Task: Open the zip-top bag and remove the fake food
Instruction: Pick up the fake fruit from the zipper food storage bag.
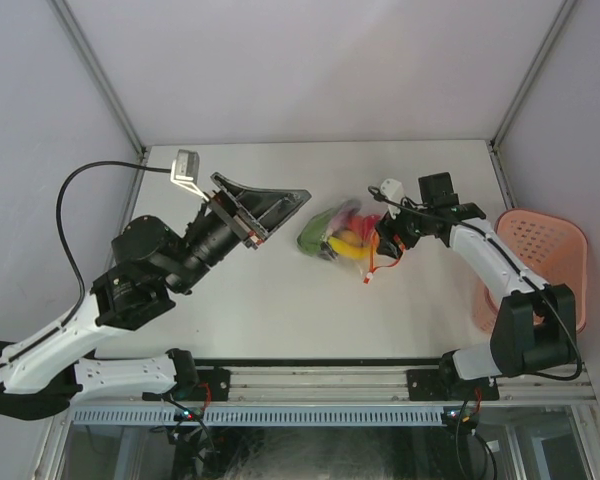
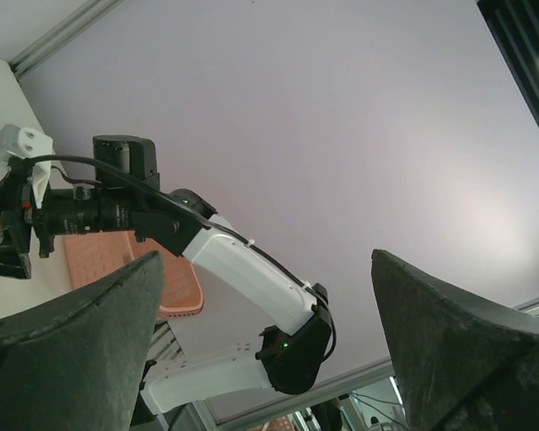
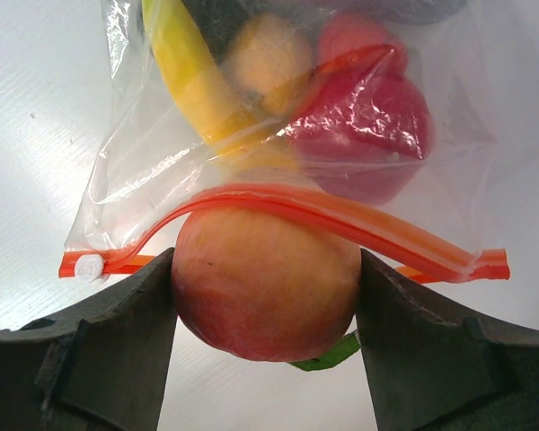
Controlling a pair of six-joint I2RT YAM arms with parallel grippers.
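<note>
Likely step: emptying zip-top bag (image 3: pixel 153 153) | right gripper (image 3: pixel 266 269) clamped on peach-coloured fruit (image 3: pixel 260 301) at its mouth | left gripper (image 2: pixel 265 269) wide open, empty | next: draw fruit clear.

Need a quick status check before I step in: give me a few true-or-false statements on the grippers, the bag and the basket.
1. The right gripper is shut on a round red-orange fruit at the zip-top bag's mouth. True.
2. The left gripper holds the bag. False: it is open, empty and raised away from it.
3. The bag is empty. False: a yellow piece and a red piece lie inside.
4. The pink basket stands to the right of the bag, apart from it. True.
</note>
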